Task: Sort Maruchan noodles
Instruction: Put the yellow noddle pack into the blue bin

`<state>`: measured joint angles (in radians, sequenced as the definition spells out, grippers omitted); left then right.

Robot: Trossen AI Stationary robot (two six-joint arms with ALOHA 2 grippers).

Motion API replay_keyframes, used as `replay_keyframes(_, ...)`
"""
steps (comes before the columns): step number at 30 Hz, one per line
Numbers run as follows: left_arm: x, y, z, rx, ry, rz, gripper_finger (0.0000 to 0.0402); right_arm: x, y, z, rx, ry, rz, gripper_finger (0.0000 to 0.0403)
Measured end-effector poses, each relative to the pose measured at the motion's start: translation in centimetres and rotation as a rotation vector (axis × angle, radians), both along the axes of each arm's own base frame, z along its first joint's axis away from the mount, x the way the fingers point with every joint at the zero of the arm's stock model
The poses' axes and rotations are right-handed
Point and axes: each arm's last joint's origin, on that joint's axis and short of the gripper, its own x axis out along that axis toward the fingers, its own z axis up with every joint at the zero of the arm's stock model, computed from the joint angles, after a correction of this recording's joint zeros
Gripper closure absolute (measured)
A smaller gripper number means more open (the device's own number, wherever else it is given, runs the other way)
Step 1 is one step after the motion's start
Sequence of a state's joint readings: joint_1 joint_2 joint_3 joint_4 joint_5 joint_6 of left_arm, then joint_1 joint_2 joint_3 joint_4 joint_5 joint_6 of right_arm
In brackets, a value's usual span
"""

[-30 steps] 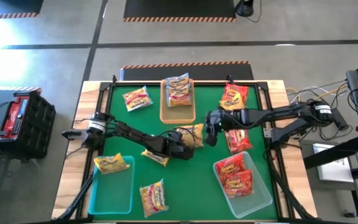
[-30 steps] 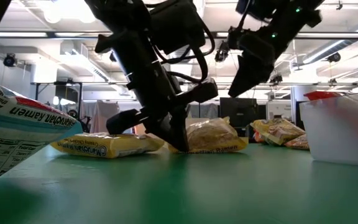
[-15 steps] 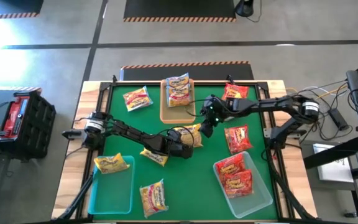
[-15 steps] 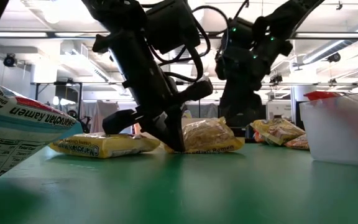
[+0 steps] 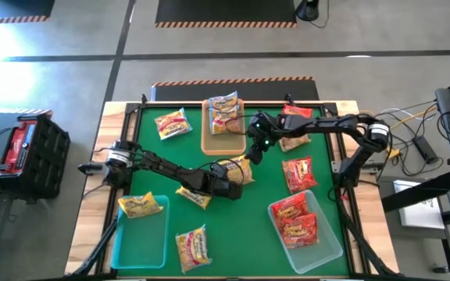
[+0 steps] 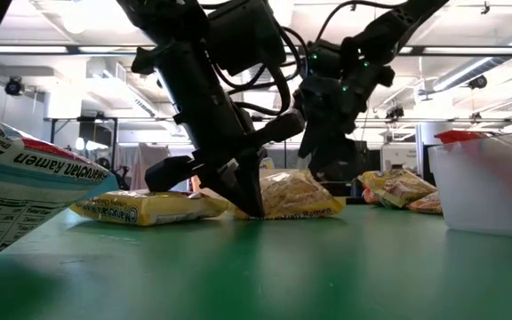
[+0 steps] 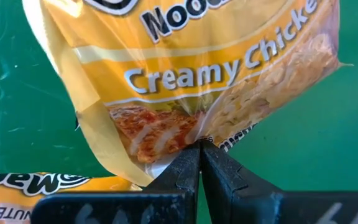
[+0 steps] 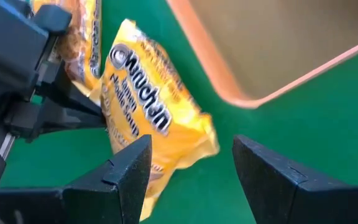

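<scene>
Your left gripper sits near the middle of the green table, fingers pinched together on the edge of a yellow Creamy Chicken packet — the left wrist view shows the two dark tips meeting on the wrapper's lower rim. In the low view that packet rests on the mat with the left arm bearing down beside it.

Your right gripper hangs just beyond that packet, beside the tan tray, fingers spread wide and holding nothing; the right wrist view shows the yellow packet between and past its open fingers, with the tray's corner close by.

Where the rest lies, high view:
- two yellow-orange packets with light blue ends stacked in the tan tray
- a yellow packet on the mat left of that tray
- a second yellow packet just beside the left gripper
- one yellow packet at the head of the left teal tray
- a pale packet loose near the front edge
- red packets in the right teal tray, one red packet on the mat above it, another red one under the right arm near the far corner
</scene>
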<state>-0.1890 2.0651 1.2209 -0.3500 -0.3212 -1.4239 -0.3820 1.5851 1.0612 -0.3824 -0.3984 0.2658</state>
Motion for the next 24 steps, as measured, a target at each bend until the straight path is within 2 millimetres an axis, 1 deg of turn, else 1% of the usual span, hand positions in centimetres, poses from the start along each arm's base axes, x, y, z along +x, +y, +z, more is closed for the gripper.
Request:
replay_keyframes(4,0.0,0.0,0.0,-0.003,0.002,-0.003,0.0401,0.1,-1.0,1.1,-0.026,-0.029,-0.017,0.019)
replay_keyframes(6,0.0,-0.1,0.0,-0.004,0.007,-0.012,0.0401,0.2,-1.3,1.1,-0.026,-0.034,-0.022,0.019)
replay_keyframes(9,-0.1,-0.1,0.0,-0.004,0.012,-0.02,0.0401,0.6,-1.5,0.2,0.008,-0.016,-0.006,0.019)
replay_keyframes(12,-0.1,-0.2,0.0,-0.01,0.019,-0.036,0.0401,1.0,-1.4,-1.3,0.104,-0.007,0.043,0.019)
replay_keyframes(17,-0.1,-0.2,-0.1,-0.01,0.02,-0.037,0.0401,1.4,-1.4,-3.6,0.181,0.04,0.069,0.019)
replay_keyframes(21,-0.1,-0.2,-0.1,-0.01,0.021,-0.037,0.0401,1.8,-1.2,-4.5,0.279,0.006,0.116,0.019)
replay_keyframes(24,-0.1,-0.2,-0.1,-0.01,0.021,-0.039,0.0401,2.2,-0.9,-5.0,0.322,0.001,0.143,0.019)
